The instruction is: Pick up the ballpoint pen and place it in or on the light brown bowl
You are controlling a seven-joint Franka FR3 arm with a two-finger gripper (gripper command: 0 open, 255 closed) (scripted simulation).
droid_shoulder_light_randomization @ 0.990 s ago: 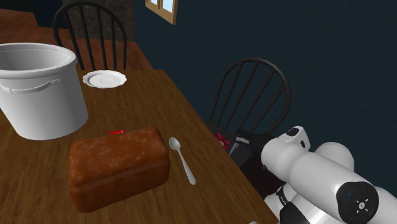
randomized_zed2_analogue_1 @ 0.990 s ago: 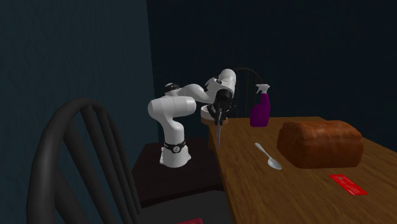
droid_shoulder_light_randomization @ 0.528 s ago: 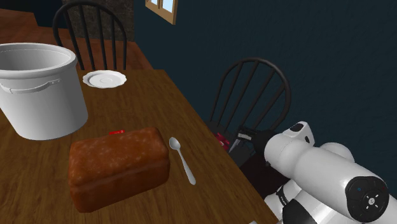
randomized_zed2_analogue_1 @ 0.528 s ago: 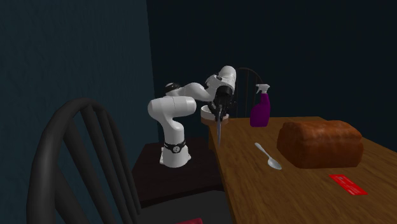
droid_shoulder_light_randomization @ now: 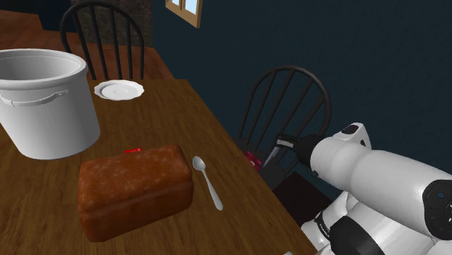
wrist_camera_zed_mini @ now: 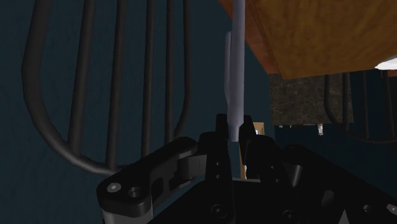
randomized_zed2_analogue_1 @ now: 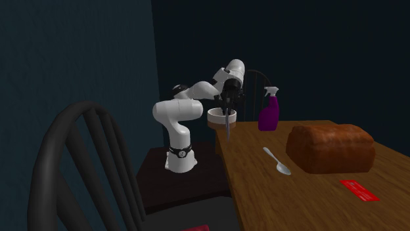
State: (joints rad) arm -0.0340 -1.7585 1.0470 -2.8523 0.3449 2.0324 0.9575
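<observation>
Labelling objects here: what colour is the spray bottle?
Purple; the spray bottle shows best in the second exterior view.

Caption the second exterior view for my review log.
White arm dangles a grey pen vertically by the bowl at the wooden table's corner.

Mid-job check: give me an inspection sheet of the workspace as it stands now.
Surface: wooden table, dimly lit.
Job's things: pen hangs upright from the gripper, crossing the bowl at the table's corner in the second exterior view; not yet in it, and I cannot tell whether it is over it.
Clutter: loaf, spoon, white pot, plate, purple spray bottle, red card.
Gripper: gripper shut on the pen.
Cables: nothing seen.
Surroundings: dark spindle chairs, dark blue wall, window.
</observation>
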